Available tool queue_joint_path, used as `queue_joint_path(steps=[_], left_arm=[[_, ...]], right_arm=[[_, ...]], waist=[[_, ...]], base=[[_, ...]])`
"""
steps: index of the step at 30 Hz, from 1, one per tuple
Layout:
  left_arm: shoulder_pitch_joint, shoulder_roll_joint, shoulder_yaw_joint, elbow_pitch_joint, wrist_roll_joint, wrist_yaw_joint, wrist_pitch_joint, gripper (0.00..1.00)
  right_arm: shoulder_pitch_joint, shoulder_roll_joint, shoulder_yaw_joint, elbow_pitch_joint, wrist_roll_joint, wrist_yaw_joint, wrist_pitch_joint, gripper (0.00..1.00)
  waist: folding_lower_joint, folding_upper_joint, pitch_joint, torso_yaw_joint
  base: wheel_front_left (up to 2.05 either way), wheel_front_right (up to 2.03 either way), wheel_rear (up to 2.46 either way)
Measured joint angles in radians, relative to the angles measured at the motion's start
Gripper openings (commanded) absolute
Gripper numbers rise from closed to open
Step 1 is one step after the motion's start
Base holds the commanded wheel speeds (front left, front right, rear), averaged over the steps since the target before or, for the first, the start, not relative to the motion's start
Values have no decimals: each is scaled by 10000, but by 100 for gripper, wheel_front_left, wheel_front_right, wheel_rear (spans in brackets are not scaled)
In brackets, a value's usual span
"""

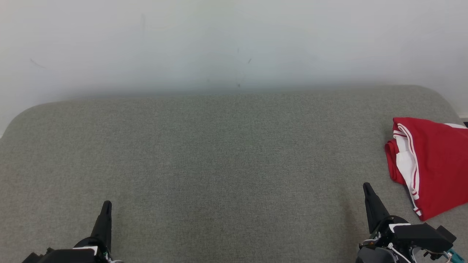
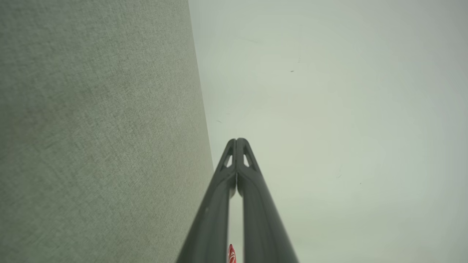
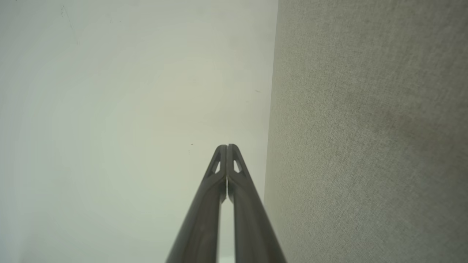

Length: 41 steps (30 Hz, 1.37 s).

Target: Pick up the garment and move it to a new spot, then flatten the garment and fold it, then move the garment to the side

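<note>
Head view: a wide grey-green fabric-covered table [image 1: 219,164] with rounded far corners stands against a plain pale wall [image 1: 219,44]. A red garment [image 1: 435,164] with white stripes lies at the table's right edge, gathered into a compact, layered bundle that runs out of the picture. The left claw [image 1: 106,205] rests at the near left, the right claw [image 1: 366,188] at the near right, close to the garment but not touching it. Each points to the far side, pressed together and holding nothing.

Left wrist view: the left claw's two dark fingers meet at their tips, with nothing between them. The fabric table is on one side, the bare wall on the other.

Right wrist view: the right claw's fingers are also pressed together and empty, table and wall beyond.

Judged from this, the garment looks folded and already set aside at the right, so the last step seems done or nearly so. If any move remains, the right claw would need to spread and reach right to the bundle's near edge
</note>
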Motion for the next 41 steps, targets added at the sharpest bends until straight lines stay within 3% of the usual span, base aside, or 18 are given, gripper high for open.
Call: queue_joint_path(steps=[41], left_arm=[[-1, 0, -2, -2, 0, 0, 0, 0]], right_arm=[[0, 0, 0, 0, 0, 0, 0, 0]], waist=[[0, 0, 0, 0]], base=[[0, 0, 0]])
